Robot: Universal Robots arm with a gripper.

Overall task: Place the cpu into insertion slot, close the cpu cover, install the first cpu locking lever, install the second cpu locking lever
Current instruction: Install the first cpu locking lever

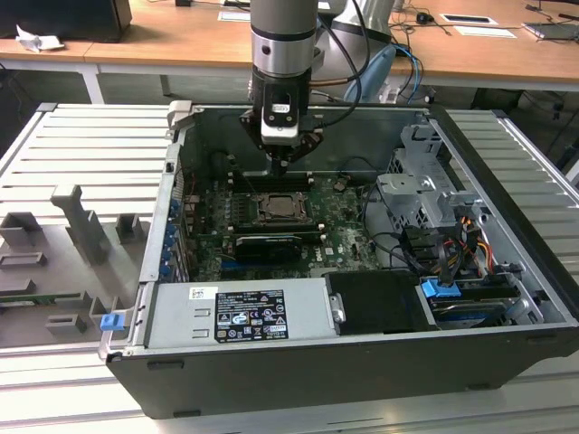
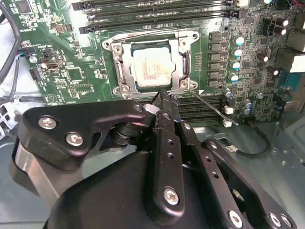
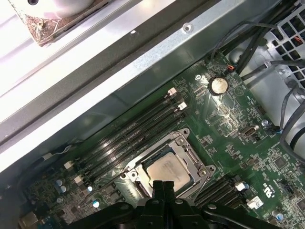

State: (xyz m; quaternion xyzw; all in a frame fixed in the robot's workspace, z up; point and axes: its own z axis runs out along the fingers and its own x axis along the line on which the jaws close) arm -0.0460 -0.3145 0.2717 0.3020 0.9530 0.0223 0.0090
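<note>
My gripper [image 2: 164, 98]: fingers pressed together, nothing seen between them; the tip hangs in the air near the cover [image 2: 183, 57], touching nothing. The lever is a thin wire angling out free over the board [image 2: 71, 76]; I judge it springy and slick, best taken near its free end. The cover lies flat; the cpu [image 2: 152, 67] sits beneath it in the slot, pale face showing through the cut-out; I judge it light, stiff, fragile underneath; edges only. The case [image 1: 362, 380] walls stand around.
</note>
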